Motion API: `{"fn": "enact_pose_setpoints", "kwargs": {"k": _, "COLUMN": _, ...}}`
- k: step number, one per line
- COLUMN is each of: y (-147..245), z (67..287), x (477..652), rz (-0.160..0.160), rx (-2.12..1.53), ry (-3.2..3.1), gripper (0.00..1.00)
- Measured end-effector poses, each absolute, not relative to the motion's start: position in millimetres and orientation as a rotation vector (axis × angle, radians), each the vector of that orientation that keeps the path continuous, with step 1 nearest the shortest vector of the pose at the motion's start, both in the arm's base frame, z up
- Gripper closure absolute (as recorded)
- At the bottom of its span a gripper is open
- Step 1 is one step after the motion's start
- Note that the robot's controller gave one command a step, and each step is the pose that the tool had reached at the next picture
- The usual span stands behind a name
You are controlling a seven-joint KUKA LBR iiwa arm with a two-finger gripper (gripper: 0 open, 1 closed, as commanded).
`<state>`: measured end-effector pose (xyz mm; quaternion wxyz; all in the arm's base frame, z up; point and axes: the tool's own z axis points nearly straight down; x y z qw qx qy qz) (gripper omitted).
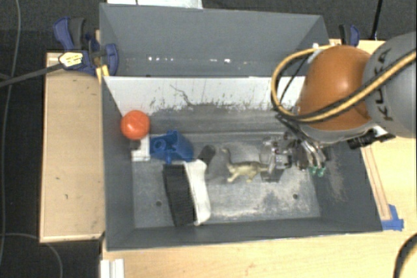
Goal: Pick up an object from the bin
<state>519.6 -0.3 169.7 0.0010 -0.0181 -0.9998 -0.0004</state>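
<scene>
My gripper point(274, 163) is low over the bin floor, right of centre, under the arm's orange cover. A small tan toy animal point(244, 172) lies on the floor just left of it, its right end touching or nearly touching the gripper. A small dark grey piece point(206, 154) lies a little further left, with a pale grey bit point(225, 156) between it and the toy.
A black brush with a white back point(186, 193) lies at the front left. Behind it sit a blue plastic toy point(171, 146), a small white block point(140, 154) and an orange ball point(135, 125) in the far left corner. Bare floor lies in front of the gripper.
</scene>
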Motion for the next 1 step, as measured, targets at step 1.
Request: {"fn": "enact_pose_setpoints", "kwargs": {"k": 1, "y": -8.8, "z": 229.6, "x": 512.6, "rz": -0.001, "rx": -0.016, "ry": -3.137, "gripper": 1.00}}
